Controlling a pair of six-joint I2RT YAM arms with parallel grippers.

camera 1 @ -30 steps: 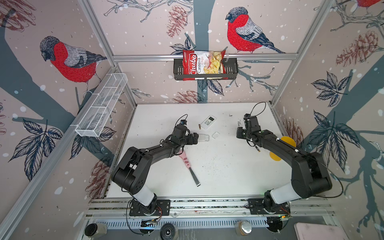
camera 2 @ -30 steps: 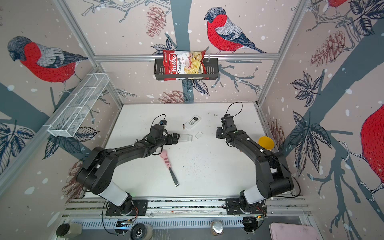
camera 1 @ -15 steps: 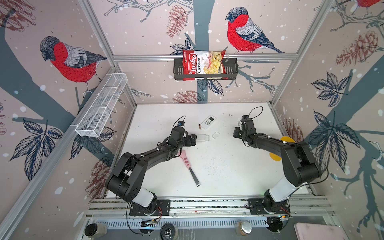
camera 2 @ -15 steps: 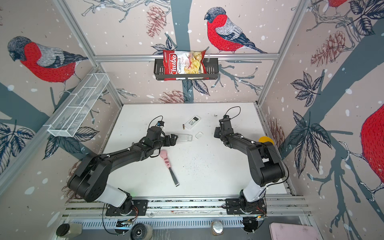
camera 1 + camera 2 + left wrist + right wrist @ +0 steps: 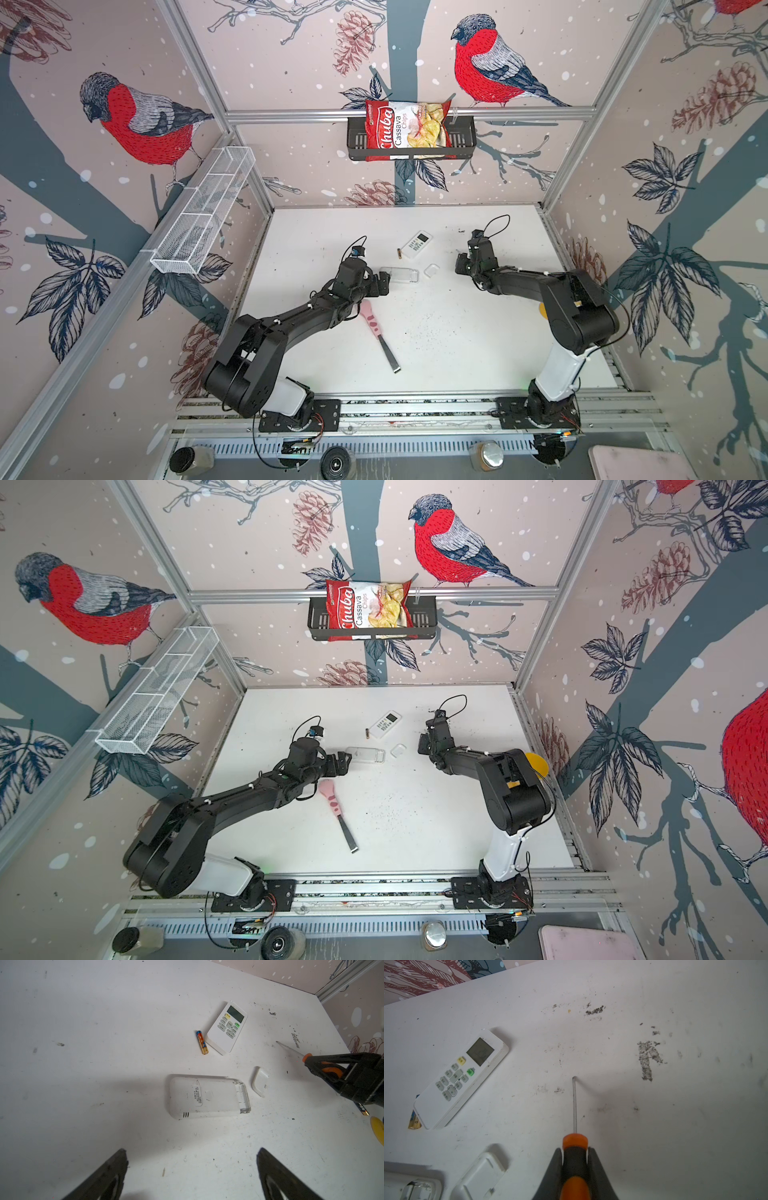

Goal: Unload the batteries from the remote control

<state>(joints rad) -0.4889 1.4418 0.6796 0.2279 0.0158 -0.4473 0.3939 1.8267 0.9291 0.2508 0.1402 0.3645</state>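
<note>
A white remote control [image 5: 207, 1097] [image 5: 399, 275] [image 5: 365, 755] lies face down with its battery bay open. Its cover [image 5: 260, 1081] [image 5: 481, 1176] lies beside that end. One battery [image 5: 202, 1042] [image 5: 400, 253] [image 5: 415, 1120] rests against a second, face-up remote [image 5: 227, 1026] [image 5: 460, 1078]. Another battery [image 5: 362, 1110] peeks out under the right arm. My left gripper [image 5: 192, 1159] [image 5: 384, 282] is open and empty, just short of the face-down remote. My right gripper [image 5: 575, 1150] [image 5: 461, 264] is shut on an orange-and-black screwdriver [image 5: 574, 1105], to the right of the cover.
A pink-handled knife [image 5: 376, 332] lies under the left forearm. A yellow disc [image 5: 536, 762] sits by the right wall. A chips bag [image 5: 407, 129] fills a black basket on the back wall. A white wire basket [image 5: 203, 216] hangs on the left wall.
My right gripper has moved left toward the cover with the screwdriver still in it, and its elbow has swung in. The left arm has drawn back slightly, its gripper still by the remote.
</note>
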